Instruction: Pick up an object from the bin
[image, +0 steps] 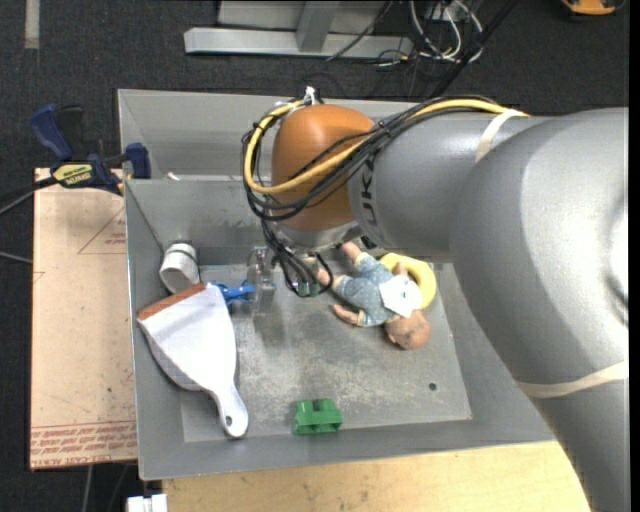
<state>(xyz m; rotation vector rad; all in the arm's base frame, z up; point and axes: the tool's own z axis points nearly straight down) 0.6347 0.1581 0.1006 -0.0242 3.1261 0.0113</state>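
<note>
Grey arm (560, 250) nearest cam, over bin (150, 215). Gripper (262, 288) low at mid-left, just beside small blue piece (236, 293) at white dustpan's (195, 345) top edge; clamped or apart, can't tell. Doll (380, 297) near, on its right.

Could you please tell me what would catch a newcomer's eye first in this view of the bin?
The big grey arm with its orange wrist cover reaches in from the right, its claw low near the middle of the bin beside a small blue thing. Right of centre a doll lies against a yellow ring, and a white dustpan lies at the left.
</note>
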